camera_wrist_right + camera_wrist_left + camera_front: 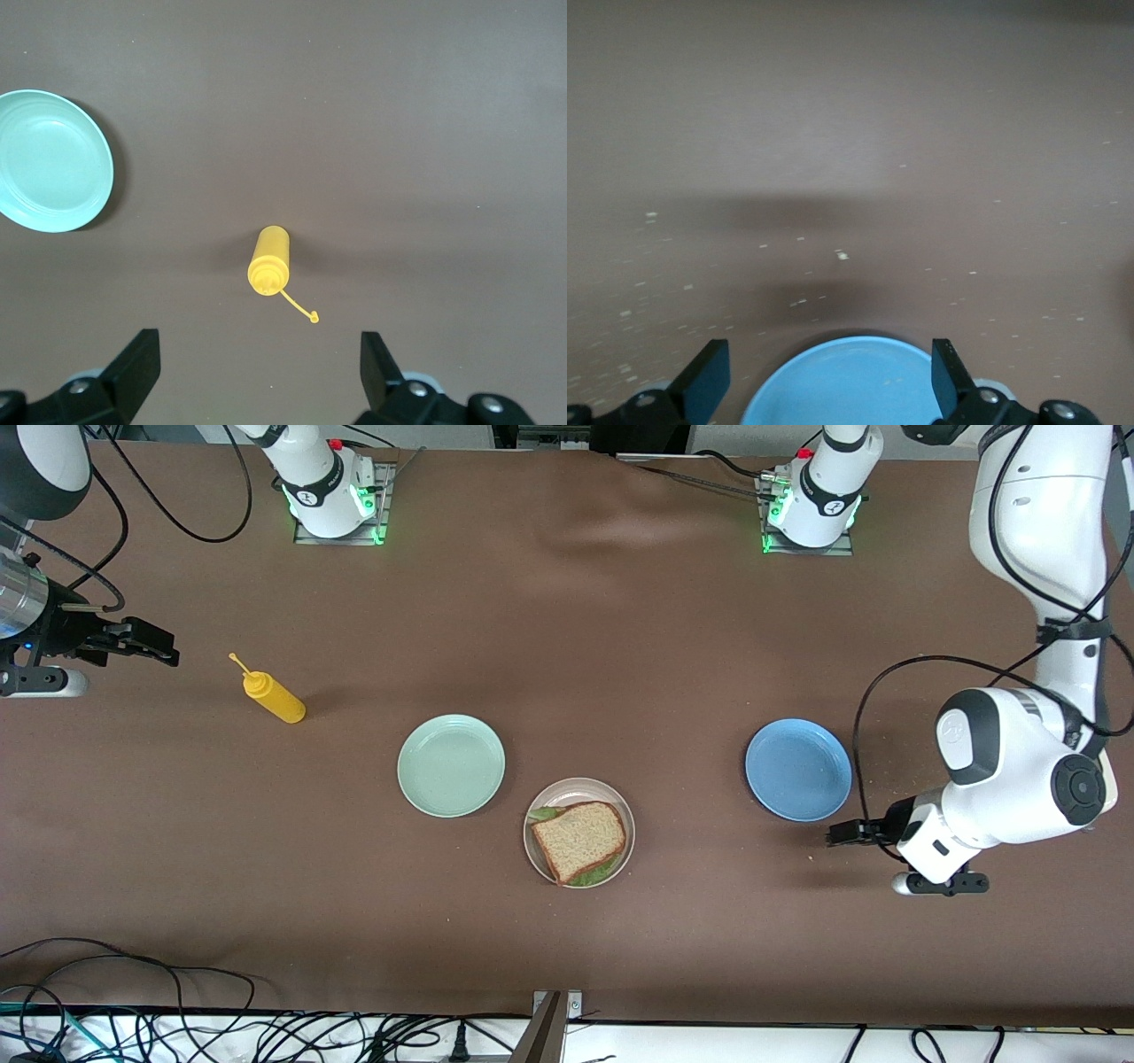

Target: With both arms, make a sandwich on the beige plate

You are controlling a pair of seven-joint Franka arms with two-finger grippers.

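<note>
Your sandwich (580,840) sits assembled on the beige plate (620,797); left gripper (842,833) and right gripper (152,645) gape wide, empty, well clear; nothing remains but parking, I judge.

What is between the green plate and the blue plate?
In the front view, the beige plate holding the sandwich lies between the green plate and blue plate, slightly nearer the camera.
</note>
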